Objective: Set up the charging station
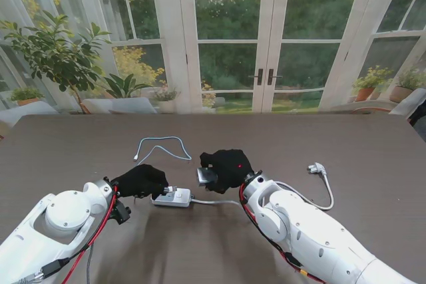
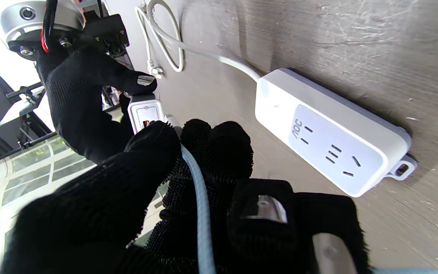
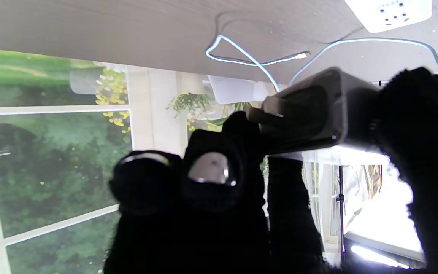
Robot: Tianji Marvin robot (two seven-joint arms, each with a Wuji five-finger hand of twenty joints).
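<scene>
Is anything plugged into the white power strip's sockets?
No. In the left wrist view the power strip shows its sockets bare, with no plug in them.

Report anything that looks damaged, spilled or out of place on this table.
Nothing stands out. The power strip lies flat and intact, its plug unconnected on the table, and the cable loops loosely farther from me.

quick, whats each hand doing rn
Left hand: shut on the charging cable.
Right hand: shut on the charger block, off the table.
</scene>
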